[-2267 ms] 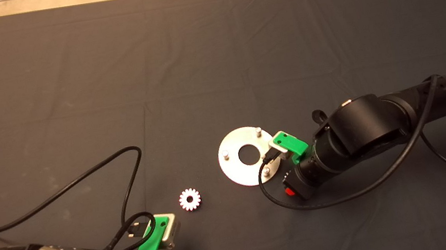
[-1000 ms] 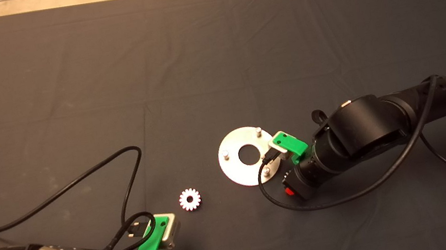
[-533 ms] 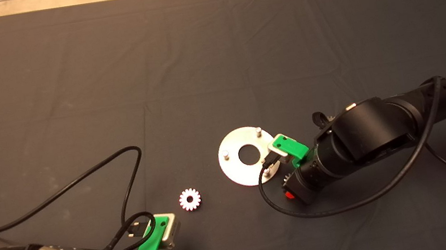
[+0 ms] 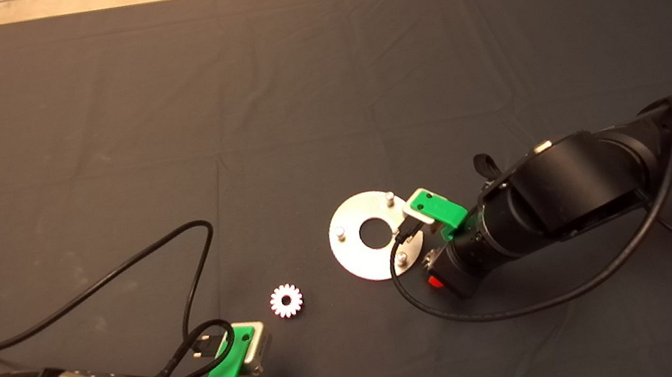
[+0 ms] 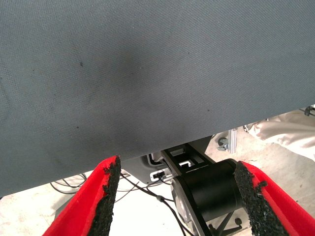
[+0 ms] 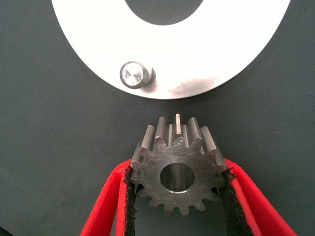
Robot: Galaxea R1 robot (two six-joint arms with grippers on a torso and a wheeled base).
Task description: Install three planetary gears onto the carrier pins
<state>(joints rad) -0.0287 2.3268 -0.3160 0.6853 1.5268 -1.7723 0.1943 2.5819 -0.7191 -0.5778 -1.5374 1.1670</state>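
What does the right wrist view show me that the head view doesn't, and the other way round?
Only the right wrist view shows the gear clamped between the right gripper's fingers, hole facing the camera, beside the nearest carrier pin and off the disc.

Only the head view shows a second gear lying loose on the mat, the other two pins, both bare, and the left gripper parked at the lower left.

Both show the disc and that nearest pin, bare.
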